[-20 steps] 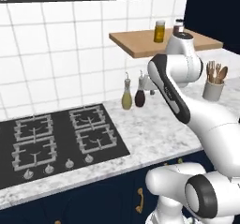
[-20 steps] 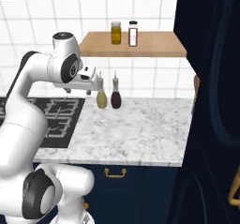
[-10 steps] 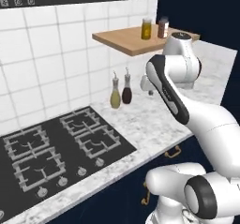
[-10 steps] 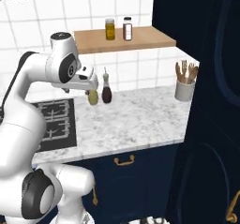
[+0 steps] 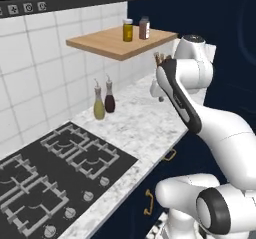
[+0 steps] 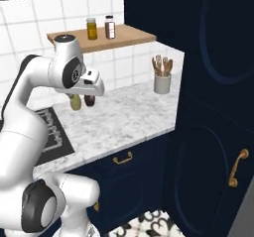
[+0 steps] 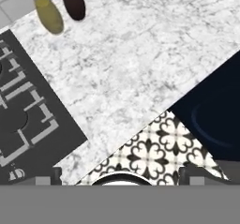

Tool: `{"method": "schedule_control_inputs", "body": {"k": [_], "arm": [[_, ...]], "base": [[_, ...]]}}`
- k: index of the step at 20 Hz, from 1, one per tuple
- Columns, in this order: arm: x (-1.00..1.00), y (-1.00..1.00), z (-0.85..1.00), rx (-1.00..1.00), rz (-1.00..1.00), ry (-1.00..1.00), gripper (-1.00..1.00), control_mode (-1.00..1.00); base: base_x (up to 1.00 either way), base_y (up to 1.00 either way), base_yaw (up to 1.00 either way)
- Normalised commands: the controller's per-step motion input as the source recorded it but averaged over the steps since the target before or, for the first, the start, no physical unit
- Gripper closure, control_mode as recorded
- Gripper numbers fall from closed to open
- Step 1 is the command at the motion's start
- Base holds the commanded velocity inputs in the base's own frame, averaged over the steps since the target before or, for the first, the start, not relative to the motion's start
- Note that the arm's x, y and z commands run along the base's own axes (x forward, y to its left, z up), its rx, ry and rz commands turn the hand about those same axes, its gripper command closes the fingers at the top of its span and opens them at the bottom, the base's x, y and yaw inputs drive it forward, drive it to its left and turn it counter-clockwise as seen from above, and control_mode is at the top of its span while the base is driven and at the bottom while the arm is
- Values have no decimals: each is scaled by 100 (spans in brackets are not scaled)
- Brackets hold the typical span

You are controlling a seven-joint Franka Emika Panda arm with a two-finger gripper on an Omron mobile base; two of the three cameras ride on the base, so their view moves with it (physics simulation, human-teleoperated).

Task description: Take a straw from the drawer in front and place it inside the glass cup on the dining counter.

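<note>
The end effector (image 7: 120, 174) hangs above the marbled worktop (image 7: 140, 54) with its fingertips (image 7: 56, 174) spread wide and nothing between them; from the right base camera it sits at the end of the white arm, above the worktop (image 6: 129, 117). Looking down from the hand, the black stove (image 7: 23, 120) lies to one side, and two bottles stand near the wall: an olive-yellow one (image 7: 47, 12) and a dark one (image 7: 74, 0) just beside it. The same pair stands between the stove (image 5: 55, 178) and the wooden shelf (image 5: 120, 43) in the left base view. Two jars (image 6: 92, 28) rest on that shelf (image 6: 124, 32), and a grey utensil holder (image 6: 161, 82) stands near the tall navy cabinet (image 6: 218, 107). The straw, the drawer and the glass cup cannot be located from these views.
</note>
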Motion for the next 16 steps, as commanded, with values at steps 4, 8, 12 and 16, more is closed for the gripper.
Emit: {"method": "schedule_control_inputs", "body": {"k": [4,8,12,16], "arm": [[0,0,0,0,0,0,-100,100],[0,0,0,0,0,0,-100,100],[0,0,0,0,0,0,-100,100],[26,-5,-51,4,-9,-5,-100,-100]], "base": [[17,61,-36],[25,63,-30],[42,46,-23],[12,7,-4]]}}
